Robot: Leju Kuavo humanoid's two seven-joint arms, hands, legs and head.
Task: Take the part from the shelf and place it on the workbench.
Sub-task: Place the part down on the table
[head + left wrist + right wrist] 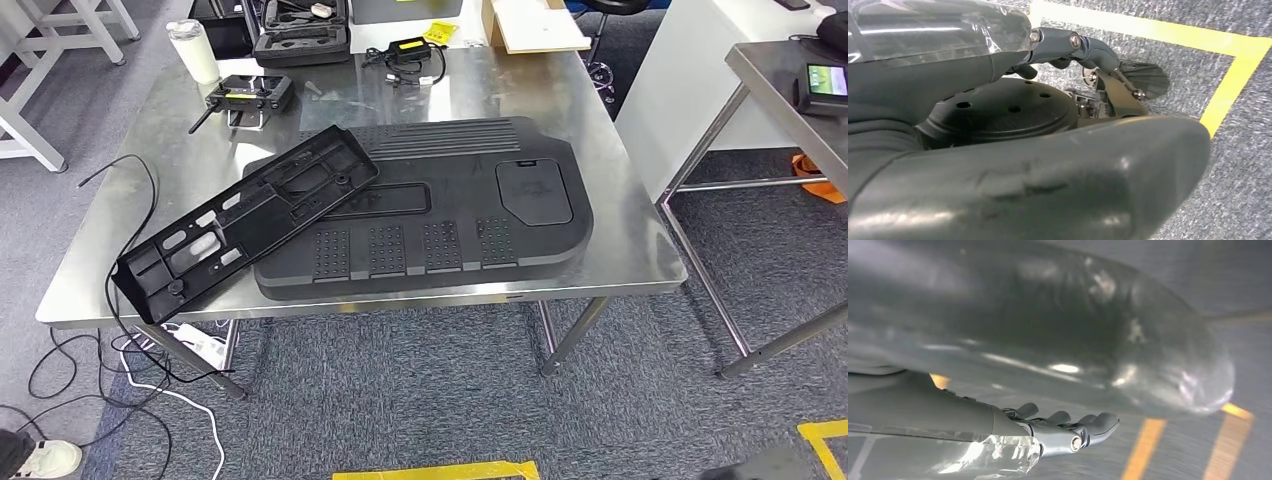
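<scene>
A long black frame part (pixel 250 220) lies slantwise on the steel workbench (pixel 630 230), its near end sticking out past the front left edge and its far end resting on a large black ribbed panel (pixel 440 215) at the bench's middle. My left hand (pixel 998 110) hangs over grey carpet with yellow tape (pixel 1228 50); its fingers (pixel 1088 47) are stretched out and hold nothing. My right hand (pixel 1058 432) also hangs above the floor, its fingers (pixel 1098 422) straight and apart, with nothing in it.
At the bench's back stand a white bottle (pixel 195 50), a remote controller (pixel 250 95), a black case (pixel 300 35), a charger with cable (pixel 410 55) and a box (pixel 530 25). A second steel table (pixel 790 90) stands at right. Cables (pixel 150 370) and a person's shoe (pixel 40 458) lie at lower left.
</scene>
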